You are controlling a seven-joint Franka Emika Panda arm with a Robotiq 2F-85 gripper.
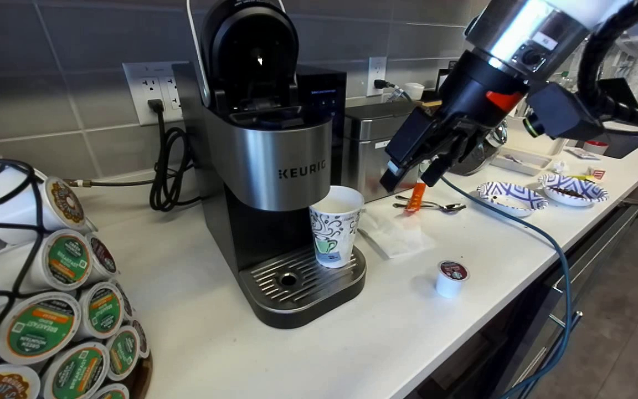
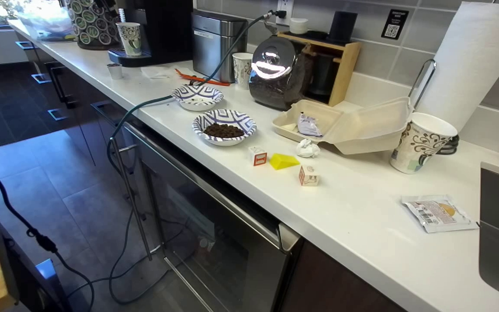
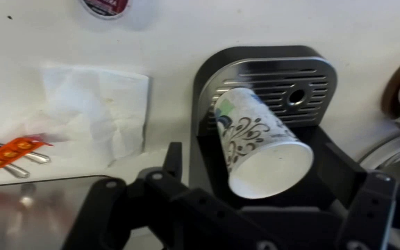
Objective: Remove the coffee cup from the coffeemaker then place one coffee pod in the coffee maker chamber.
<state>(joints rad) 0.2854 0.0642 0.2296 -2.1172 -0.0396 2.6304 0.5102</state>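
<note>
Right of the wrist view's centre, the paper cup (image 3: 255, 139) looks light, crushable: close the wide-apart jaws gently near its top.

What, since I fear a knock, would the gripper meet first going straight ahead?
Probably the coffee cup: the wrist view shows it between the fingers of the open gripper; depth is unclear.
</note>
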